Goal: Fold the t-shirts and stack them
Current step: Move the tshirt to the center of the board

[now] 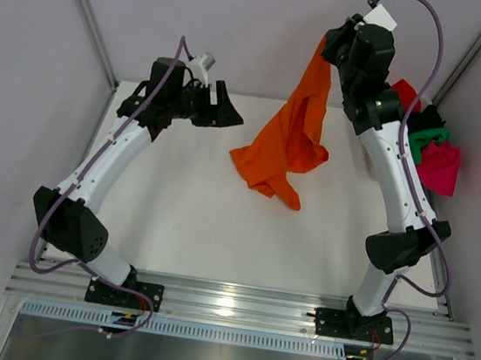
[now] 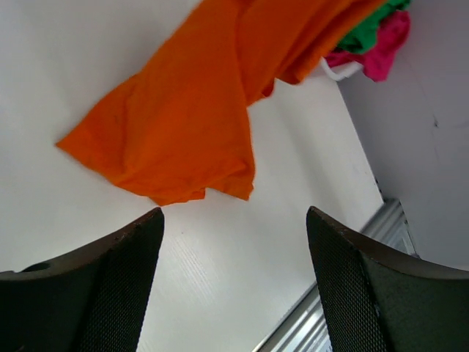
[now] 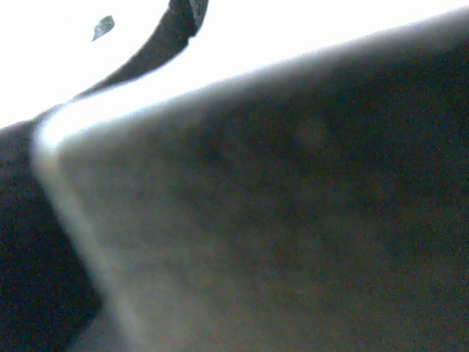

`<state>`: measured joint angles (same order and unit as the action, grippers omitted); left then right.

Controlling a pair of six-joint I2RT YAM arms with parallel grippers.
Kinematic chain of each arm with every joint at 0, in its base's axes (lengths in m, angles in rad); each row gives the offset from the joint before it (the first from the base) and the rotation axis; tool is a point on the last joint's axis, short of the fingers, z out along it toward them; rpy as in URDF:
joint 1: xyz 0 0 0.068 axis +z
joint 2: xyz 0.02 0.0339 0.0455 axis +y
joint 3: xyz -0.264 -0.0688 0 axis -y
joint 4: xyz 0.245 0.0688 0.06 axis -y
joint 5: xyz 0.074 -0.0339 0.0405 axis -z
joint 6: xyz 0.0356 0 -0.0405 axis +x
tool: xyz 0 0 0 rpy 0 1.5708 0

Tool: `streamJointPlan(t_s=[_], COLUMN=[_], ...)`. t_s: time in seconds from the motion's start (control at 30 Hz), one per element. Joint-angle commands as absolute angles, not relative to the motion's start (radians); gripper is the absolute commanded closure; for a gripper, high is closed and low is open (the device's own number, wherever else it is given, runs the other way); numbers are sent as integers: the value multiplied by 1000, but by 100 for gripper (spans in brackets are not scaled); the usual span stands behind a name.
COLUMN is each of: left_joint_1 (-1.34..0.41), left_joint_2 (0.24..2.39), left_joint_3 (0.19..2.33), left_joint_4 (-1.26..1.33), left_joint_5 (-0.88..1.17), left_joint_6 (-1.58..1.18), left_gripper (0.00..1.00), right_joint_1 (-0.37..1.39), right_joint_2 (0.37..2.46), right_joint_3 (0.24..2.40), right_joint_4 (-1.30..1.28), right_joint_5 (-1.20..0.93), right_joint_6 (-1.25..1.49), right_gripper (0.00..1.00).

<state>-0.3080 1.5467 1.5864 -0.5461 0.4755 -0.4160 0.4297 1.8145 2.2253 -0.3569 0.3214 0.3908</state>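
The right gripper (image 1: 330, 52) has its jaws pressed together on the upper edge of the orange t-shirt (image 1: 291, 138). The shirt hangs from that pinch in one long drape, and its lower part lies bunched on the table (image 1: 183, 217). The right wrist view is only blur, so it doesn't show how much cloth is caught. The left gripper (image 1: 229, 110) has its jaws wide apart and empty. It is poised left of the orange shirt, pointing toward it and well clear of the cloth. The step in hand looks like taking a second grip so the shirt can be spread flat for folding. For that, the left jaws should probably close on a single free edge on the shirt's left side, ideally a corner or shoulder matching the held one, not the crumpled heap at the bottom, where several layers would come up together. It would be safer to approach low, level with the edge, while the right arm holds the cloth taut. The red (image 1: 404, 91), green (image 1: 427, 137) and magenta-pink (image 1: 441, 166) shirts are heaped right of the orange shirt, beyond the right arm, and aren't folded yet.
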Motion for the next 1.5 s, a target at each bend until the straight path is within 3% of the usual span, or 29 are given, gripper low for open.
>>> streamJointPlan(t_s=[0.0,0.23,0.37,0.83,1.47], left_joint_1=[-333,-379,-414,-675,-722], left_joint_2=[1537,1813,1936,2071,2272], left_joint_3=[1611,1695,1718,1947,2118], left_joint_4=[-482,-774,-796,-920,-882], left_joint_5=[644,479,444,362,340], left_joint_6=[-367,-308,-314,-291,-356], left_gripper=[20,25,25,24,24], right_joint_1=[442,460,462,465,471], right_joint_2=[1836,1822,1795,1822,1753], right_joint_3=[2302,2270,2221,2188,2028], right_joint_4=[-362,-379,-365,-367,-316], right_joint_5=[334,356,370,368,357], right_joint_6=[362,361,360,391,390], right_gripper=[100,100,100,100,100])
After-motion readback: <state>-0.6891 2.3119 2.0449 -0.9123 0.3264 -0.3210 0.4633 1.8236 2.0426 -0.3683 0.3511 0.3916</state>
